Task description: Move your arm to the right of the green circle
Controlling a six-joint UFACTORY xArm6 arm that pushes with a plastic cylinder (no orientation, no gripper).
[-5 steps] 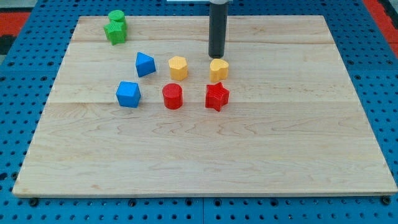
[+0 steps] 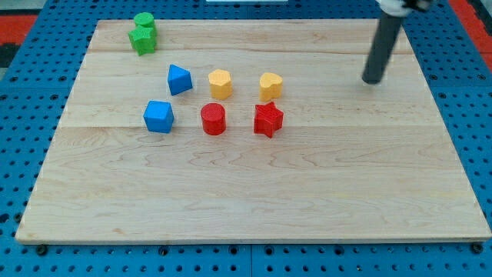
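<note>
No pincer here: my tip (image 2: 373, 80) holds nothing; the green circle (image 2: 143, 21) lies at ten o'clock, well apart across the surface (image 2: 254, 192).

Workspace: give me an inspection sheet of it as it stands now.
Surface: pale wooden board on a blue pegboard.
Job's things: two green blocks touching at the board's top left; which one is the circle is unclear.
Clutter: blue blocks and; yellow blocks and; red cylinder; red star.
Claw: none fitted; my tip rests on the board near its right edge, apart from every block.
Cables: nothing seen.
Surroundings: red patches in the top corners.
</note>
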